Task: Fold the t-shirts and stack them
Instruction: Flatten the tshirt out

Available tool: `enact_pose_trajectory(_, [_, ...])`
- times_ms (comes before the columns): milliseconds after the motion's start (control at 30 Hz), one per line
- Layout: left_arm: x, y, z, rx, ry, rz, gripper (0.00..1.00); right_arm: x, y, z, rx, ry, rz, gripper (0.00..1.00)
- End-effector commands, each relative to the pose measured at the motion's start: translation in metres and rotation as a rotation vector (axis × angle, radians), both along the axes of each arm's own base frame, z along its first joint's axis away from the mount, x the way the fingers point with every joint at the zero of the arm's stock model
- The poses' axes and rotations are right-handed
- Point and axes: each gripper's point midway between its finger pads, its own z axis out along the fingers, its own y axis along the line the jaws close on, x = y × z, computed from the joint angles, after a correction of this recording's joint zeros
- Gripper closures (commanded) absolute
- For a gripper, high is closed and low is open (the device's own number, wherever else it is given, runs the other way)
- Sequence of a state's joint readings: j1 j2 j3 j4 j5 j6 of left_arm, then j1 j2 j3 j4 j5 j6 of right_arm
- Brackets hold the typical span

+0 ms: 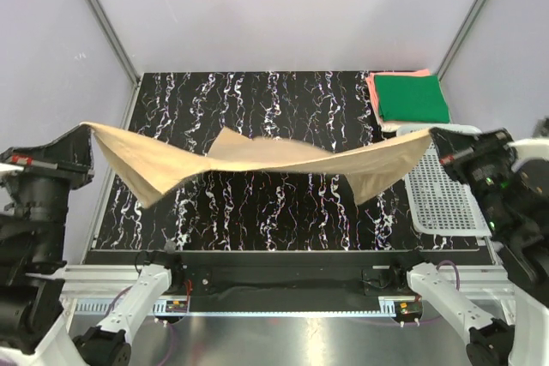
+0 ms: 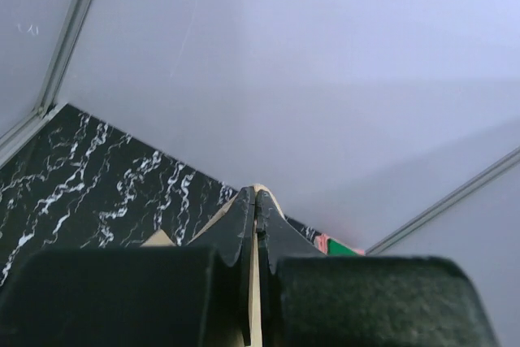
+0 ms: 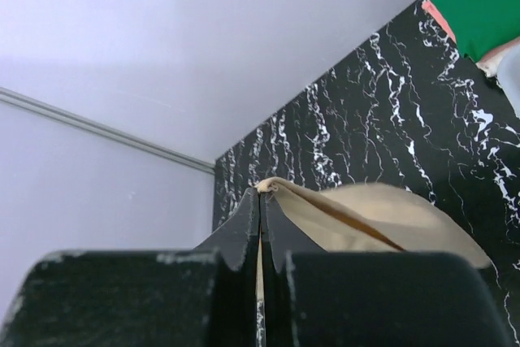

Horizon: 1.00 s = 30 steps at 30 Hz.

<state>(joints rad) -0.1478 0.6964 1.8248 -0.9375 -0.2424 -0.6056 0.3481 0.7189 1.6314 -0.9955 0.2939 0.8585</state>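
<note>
The tan t-shirt (image 1: 257,156) hangs in the air above the table (image 1: 283,92), stretched from side to side between the 2 arms. It sags in the middle. 1 flap droops toward the left end and another toward the right end. The picture does not show whether the lowest cloth touches the table.

The left gripper (image 1: 86,129) is clamped on the left corner of the tan t-shirt. In the left wrist view its fingers meet with a thin edge of tan cloth pinched between them. The right gripper (image 1: 433,135) is clamped on the right corner in the same way. In the right wrist view the tan cloth fans out from the closed fingertips.

At the far right corner of the table lies a folded green t-shirt (image 1: 412,98). It rests on top of a folded coral-pink t-shirt (image 1: 375,92), of which only the left and far edges show.

A white mesh basket (image 1: 442,199) sits at the right edge of the table, near the stack and below the right gripper.
</note>
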Motion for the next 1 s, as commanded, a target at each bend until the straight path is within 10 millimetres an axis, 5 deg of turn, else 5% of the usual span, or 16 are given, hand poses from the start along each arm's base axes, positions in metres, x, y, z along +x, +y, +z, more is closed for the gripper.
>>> enact_pose_trajectory(0, [0.054,-0.006,-0.024,0.033,0.147,0.008,1.0,0.057,0.028,-0.014,-0.079,0.056,0.052,1.0])
enact_pose_trajectory(167, [0.138,0.007,-0.051,0.144,0.294,0.142,1.0,0.156,0.056,-0.035,-0.215,0.127,0.043,1.0])
enact_pose_trajectory(233, [0.173,0.017,-0.043,0.144,0.254,0.229,1.0,0.204,0.066,-0.045,-0.24,0.146,0.031,1.0])
enact_pose_trajectory(300, [0.195,0.025,-0.024,0.128,0.206,0.282,1.0,0.232,0.073,-0.018,-0.237,0.07,0.039,1.0])
enact_pose_trajectory(333, [0.225,0.028,-0.027,0.129,0.224,0.312,1.0,0.261,0.078,-0.032,-0.255,0.107,0.036,1.0])
enact_pose_trajectory(367, [0.226,0.032,0.006,0.105,0.155,0.334,1.0,0.269,0.077,0.002,-0.256,0.031,0.028,1.0])
enact_pose_trajectory(400, [0.236,0.039,0.014,0.101,0.145,0.364,1.0,0.278,0.079,0.01,-0.262,0.013,0.031,1.0])
enact_pose_trajectory(433, [0.266,0.04,0.006,0.111,0.18,0.372,1.0,0.301,0.08,0.001,-0.278,0.031,0.032,1.0])
enact_pose_trajectory(467, [0.261,0.044,0.04,0.084,0.101,0.384,1.0,0.3,0.079,0.036,-0.275,-0.05,0.033,1.0])
enact_pose_trajectory(533, [0.271,0.043,0.058,0.081,0.043,0.339,1.0,0.313,0.076,0.036,-0.291,-0.033,0.035,1.0])
enact_pose_trajectory(567, [0.273,0.044,0.055,0.065,0.035,0.33,1.0,0.302,0.07,0.071,-0.293,-0.111,0.033,1.0])
enact_pose_trajectory(733, [0.215,0.063,0.09,0.034,-0.077,0.364,1.0,0.27,0.062,0.096,-0.329,-0.145,0.045,1.0])
enact_pose_trajectory(833, [0.192,0.054,0.099,0.042,-0.116,0.312,1.0,0.254,0.063,0.087,-0.316,-0.118,0.074,1.0])
enact_pose_trajectory(900, [0.196,0.045,0.08,0.055,-0.071,0.265,1.0,0.257,0.069,0.054,-0.324,-0.041,0.111,1.0])
enact_pose_trajectory(933, [0.183,0.043,0.077,0.058,-0.075,0.256,1.0,0.241,0.066,0.058,-0.321,-0.058,0.113,1.0])
enact_pose_trajectory(967, [0.196,0.043,0.042,0.064,0.009,0.245,1.0,0.249,0.067,0.014,-0.331,0.038,0.127,1.0])
